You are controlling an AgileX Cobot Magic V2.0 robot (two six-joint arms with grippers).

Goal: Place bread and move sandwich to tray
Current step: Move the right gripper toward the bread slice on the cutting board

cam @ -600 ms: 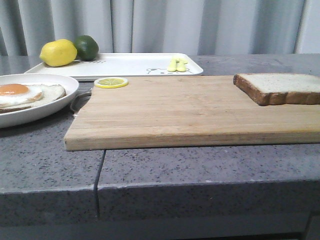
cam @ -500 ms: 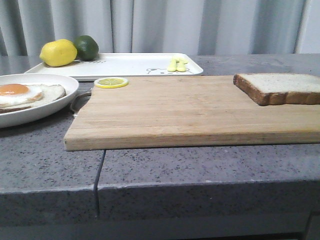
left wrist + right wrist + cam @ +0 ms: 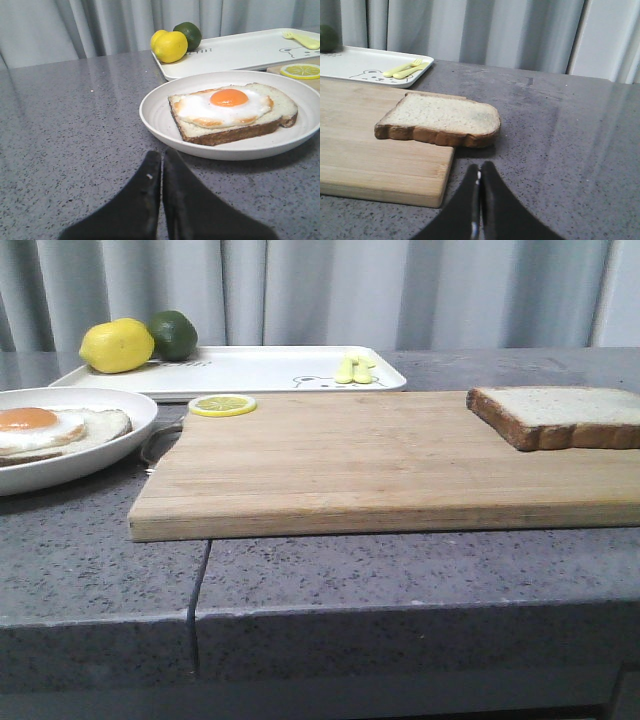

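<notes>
Sandwich [image 3: 55, 430] left — bread [image 3: 560, 416] right

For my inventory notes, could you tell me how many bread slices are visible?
2: the bread on the cutting board's right end, overhanging it; one egg-topped slice on the plate. Another underneath can't be excluded.

The left gripper [image 3: 161, 165] is formed of matte black tapered fingers — one small pale speck is seen. The right gripper [image 3: 479, 176] is likewise black — with a lighter seam.

Bread [image 3: 565, 412] pale, speckled, brown crust; sandwich [image 3: 232, 111] egg white (yolk orange); tray [image 3: 260, 370] white, bear drawing.
</notes>
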